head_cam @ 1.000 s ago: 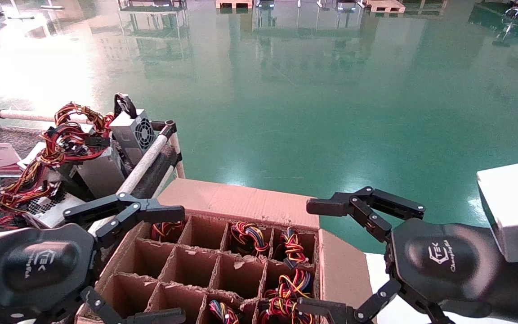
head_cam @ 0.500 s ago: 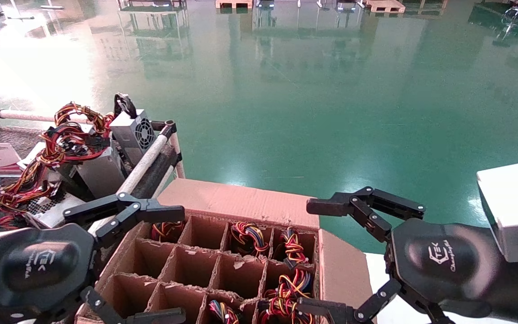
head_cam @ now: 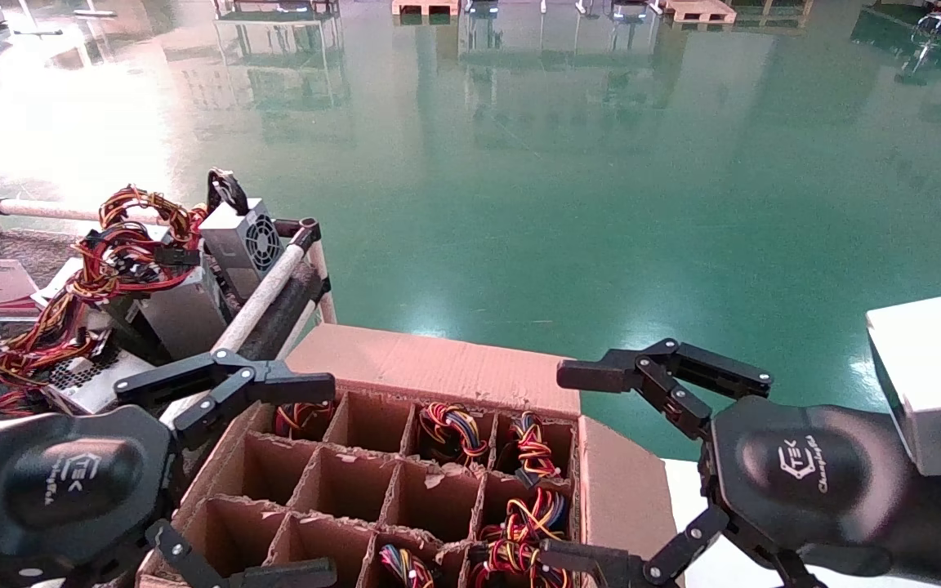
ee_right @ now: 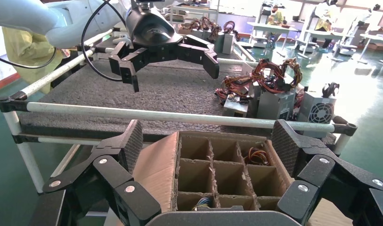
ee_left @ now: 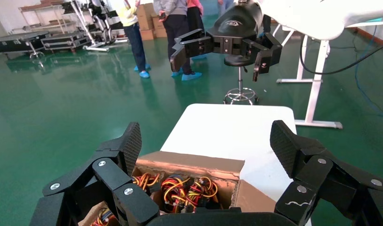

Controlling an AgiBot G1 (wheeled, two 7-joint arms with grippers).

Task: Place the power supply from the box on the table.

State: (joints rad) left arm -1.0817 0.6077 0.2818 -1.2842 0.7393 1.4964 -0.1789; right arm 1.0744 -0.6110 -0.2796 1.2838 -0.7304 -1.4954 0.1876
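Rough, matt brown cardboard forms the box [head_cam: 430,367] between the two end effectors, its cell edges torn and fibrous. Both the left end effector [head_cam: 274,474] and the right end effector [head_cam: 577,469] are matt black plastic with textured pads. Beyond the left one, the worktop [ee_right: 170,92] is coarse grey carpet, edged by a smooth white pipe rail [ee_right: 147,115]. The floor [head_cam: 568,180] is glossy green.

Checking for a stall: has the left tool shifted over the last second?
No. In the head view the left tool hangs open over the box; its upper finger meets the box's corner as before, and its housing has stayed in place.
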